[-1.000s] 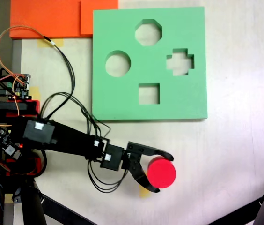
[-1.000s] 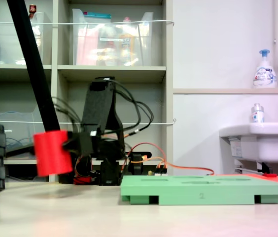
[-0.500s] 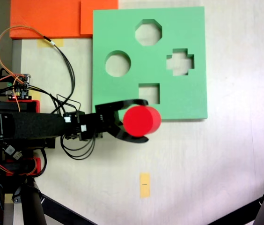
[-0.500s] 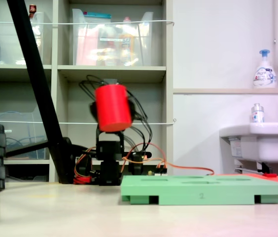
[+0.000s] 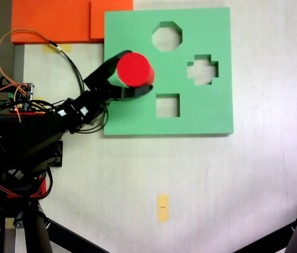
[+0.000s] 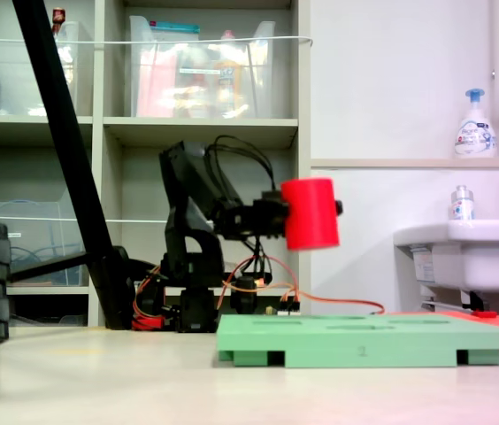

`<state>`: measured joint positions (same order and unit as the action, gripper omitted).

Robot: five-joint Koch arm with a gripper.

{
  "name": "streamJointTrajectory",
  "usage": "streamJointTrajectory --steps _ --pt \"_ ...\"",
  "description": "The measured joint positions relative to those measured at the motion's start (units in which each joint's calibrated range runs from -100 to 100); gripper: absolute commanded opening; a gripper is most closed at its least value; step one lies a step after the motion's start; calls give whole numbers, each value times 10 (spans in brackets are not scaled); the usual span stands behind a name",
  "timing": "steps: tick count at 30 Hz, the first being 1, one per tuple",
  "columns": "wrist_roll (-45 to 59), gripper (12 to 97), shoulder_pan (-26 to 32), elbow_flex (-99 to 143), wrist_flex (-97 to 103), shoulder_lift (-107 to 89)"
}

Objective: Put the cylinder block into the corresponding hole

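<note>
Claw (image 5: 134,84) clamped on the cylinder block (image 5: 135,69), black jaws wrapping its sides, one above-left and one below in the top-down fixed view; the block is carried, not resting on anything. In the side fixed view the cylinder block (image 6: 310,213) hangs well above the green foam board (image 6: 369,339), clear air between its bottom face and the board top. Its long axis is close to upright, leaning slightly, top a bit toward the left of that view. From above, the red top sits over the spot on the board's left side where the round cut-out, the corresponding hole, should be; the block and claw cover it, so I can't tell how well the two are centred. The octagonal cut-out (image 5: 167,36) is up-right of the block, the square cut-out (image 5: 168,105) down-right, the cross-shaped cut-out (image 5: 203,70) further right, all three uncovered. The arm reaches in from the left of the top-down view, across the board's left edge. Key relation: the target lies straight below the block, so the next move looks like a descent, probably with a small sideways trim and a tilt fix so the flat face enters square. Risk: a leaning foam block catches the rim. The board lies flat on the worktop (image 5: 233,179).
</note>
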<state>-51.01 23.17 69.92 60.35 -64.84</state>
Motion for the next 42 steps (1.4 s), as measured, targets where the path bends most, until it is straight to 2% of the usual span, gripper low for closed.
streamJointTrajectory --steps 7,42 --pt "0 350 25 0 0 79" --pt "3 358 44 -17 13 326"
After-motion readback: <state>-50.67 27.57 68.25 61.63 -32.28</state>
